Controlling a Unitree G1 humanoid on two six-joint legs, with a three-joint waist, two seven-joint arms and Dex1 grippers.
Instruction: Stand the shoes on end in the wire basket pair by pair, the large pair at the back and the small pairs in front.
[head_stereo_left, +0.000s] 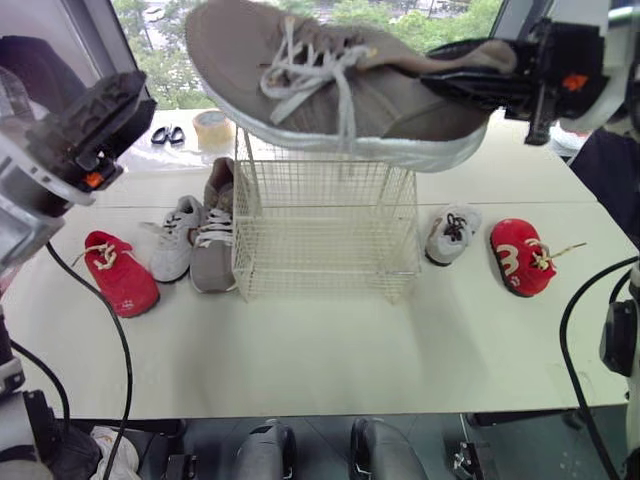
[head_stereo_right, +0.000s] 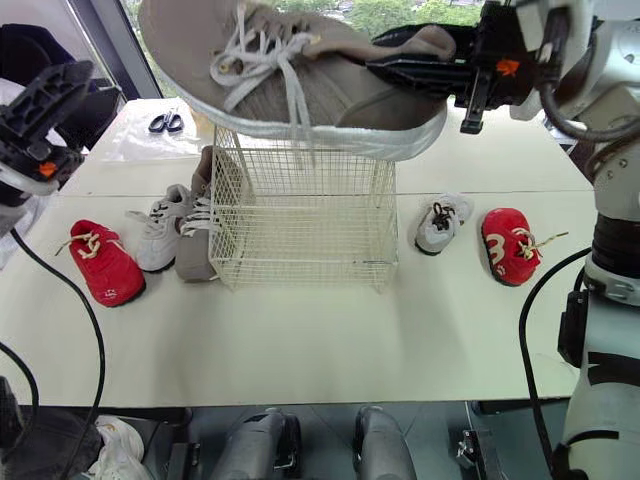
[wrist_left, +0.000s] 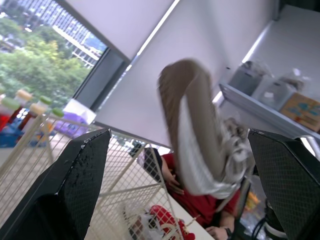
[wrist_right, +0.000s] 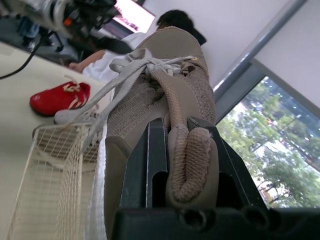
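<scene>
In the head view, your right tool (head_stereo_left: 445, 78) is clamped on the heel collar of the large tan shoe (head_stereo_left: 320, 85). It holds the shoe lying flat, high above the wire basket (head_stereo_left: 320, 262), which has no shoe in it yet. The partner shoe (head_stereo_left: 212, 245) lies on the counter (head_stereo_left: 400, 350), just beside the basket on its left. I judge you must first pass the shoe to the left tool, which takes it by the toe end.

In the left wrist view, the left tool (wrist_left: 178, 132) has its fingers wide apart and holds nothing; the shoe hangs beyond them. Bring this arm to the toe end of the shoe.

In the right wrist view, the fingers (wrist_right: 150, 165) pinch only the padded collar. Please move slowly, because the shoe may swing or slip.
</scene>
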